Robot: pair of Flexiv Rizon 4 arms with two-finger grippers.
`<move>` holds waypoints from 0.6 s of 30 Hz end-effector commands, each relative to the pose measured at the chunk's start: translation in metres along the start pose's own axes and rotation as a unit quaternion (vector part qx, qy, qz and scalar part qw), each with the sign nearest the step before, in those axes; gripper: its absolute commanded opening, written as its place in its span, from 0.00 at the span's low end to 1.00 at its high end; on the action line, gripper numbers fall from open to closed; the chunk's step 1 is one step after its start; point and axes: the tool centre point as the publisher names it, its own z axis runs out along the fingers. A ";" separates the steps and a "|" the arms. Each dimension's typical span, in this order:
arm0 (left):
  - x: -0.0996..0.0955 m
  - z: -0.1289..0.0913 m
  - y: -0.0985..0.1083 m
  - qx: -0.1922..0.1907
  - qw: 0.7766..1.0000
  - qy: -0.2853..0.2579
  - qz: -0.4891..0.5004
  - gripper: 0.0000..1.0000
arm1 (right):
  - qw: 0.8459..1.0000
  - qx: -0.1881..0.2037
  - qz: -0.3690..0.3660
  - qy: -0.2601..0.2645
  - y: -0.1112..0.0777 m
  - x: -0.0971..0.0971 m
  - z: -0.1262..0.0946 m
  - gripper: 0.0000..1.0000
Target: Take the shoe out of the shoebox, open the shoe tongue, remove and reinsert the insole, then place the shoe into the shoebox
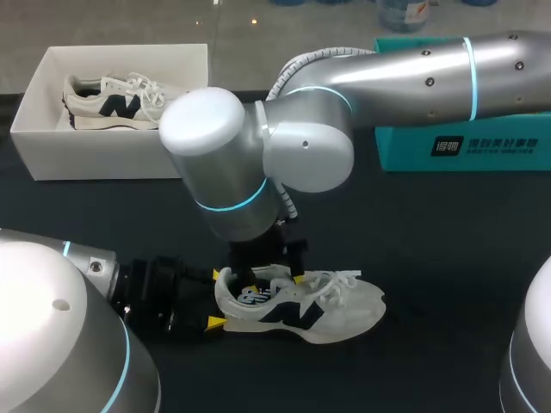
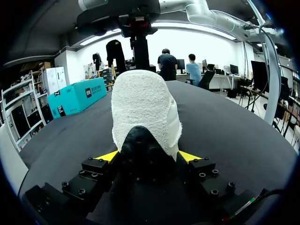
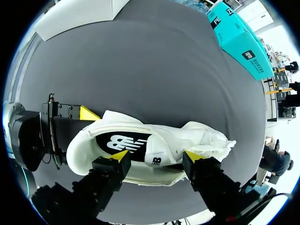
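so the left gripper (image 2: 149, 156) is clamped on the white sneaker (image 1: 301, 306) heel near the table (image 1: 448, 258) front edge; right gripper (image 3: 156, 157) hangs spread wide over the tongue (image 3: 159, 151), holding nothing; a sloppy pinch could snag the laces (image 1: 341, 280) or twist the heel loose
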 end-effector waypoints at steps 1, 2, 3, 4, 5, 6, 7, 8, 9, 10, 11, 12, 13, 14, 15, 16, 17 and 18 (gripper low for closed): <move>0.000 0.002 0.002 -0.001 1.000 0.001 0.000 0.00 | 0.984 -0.003 0.178 0.003 -0.008 0.005 0.005 0.72; 0.000 0.002 0.002 -0.001 1.000 0.001 0.000 0.00 | 0.984 -0.003 0.179 0.004 -0.008 0.005 0.005 0.73; 0.000 0.002 0.002 -0.001 1.000 0.001 0.000 0.00 | 0.984 -0.003 0.179 0.004 -0.009 0.006 0.006 0.72; 0.000 0.002 0.002 -0.001 1.000 0.001 0.000 0.00 | 0.984 -0.002 0.180 0.004 -0.010 0.006 0.006 0.72; 0.000 0.002 0.002 -0.001 1.000 0.001 0.000 0.00 | 0.984 -0.002 0.181 0.004 -0.011 0.006 0.006 0.71; 0.000 0.002 0.002 -0.001 1.000 0.001 0.000 0.00 | 0.983 -0.001 0.181 0.003 -0.012 0.005 0.005 0.72; 0.000 0.002 0.002 -0.001 1.000 0.001 0.000 0.00 | 0.983 -0.001 0.182 0.003 -0.013 0.005 0.005 0.72; 0.000 0.002 0.002 -0.001 1.000 0.001 0.000 0.00 | 0.983 -0.001 0.183 0.002 -0.015 0.004 0.004 0.72; 0.000 0.002 0.002 -0.001 1.000 0.001 0.000 0.00 | 0.983 -0.002 0.185 0.001 -0.016 0.003 0.002 0.73; 0.000 0.002 0.002 -0.001 1.000 0.001 0.000 0.00 | 0.982 -0.002 0.187 0.001 -0.016 0.002 0.002 0.72; 0.000 0.002 0.002 -0.001 1.000 0.001 0.000 0.00 | 0.982 -0.002 0.187 0.000 -0.017 0.002 0.001 0.73; 0.000 0.002 0.002 -0.001 1.000 0.001 0.000 0.00 | 0.982 -0.003 0.188 -0.001 -0.017 0.001 0.000 0.73; 0.000 0.002 0.002 -0.001 1.000 0.001 0.000 0.00 | 0.982 -0.003 0.189 -0.001 -0.018 0.001 -0.001 0.73; 0.000 0.002 0.002 -0.001 1.000 0.001 0.000 0.00 | 0.982 -0.003 0.189 -0.002 -0.018 0.001 -0.001 0.74; 0.000 0.002 0.002 -0.001 1.000 0.001 0.000 0.00 | 0.982 -0.004 0.189 -0.002 -0.018 0.001 -0.001 0.74; 0.000 0.002 0.002 -0.001 1.000 0.001 0.000 0.00 | 0.982 -0.004 0.189 -0.002 -0.018 0.001 -0.001 0.74; 0.000 0.002 0.002 -0.001 1.000 0.001 0.000 0.00 | 0.982 -0.004 0.190 -0.002 -0.018 0.001 -0.002 0.75; 0.000 0.002 0.002 -0.001 1.000 0.001 0.000 0.00 | 0.982 -0.003 0.190 -0.002 -0.019 0.001 -0.001 0.75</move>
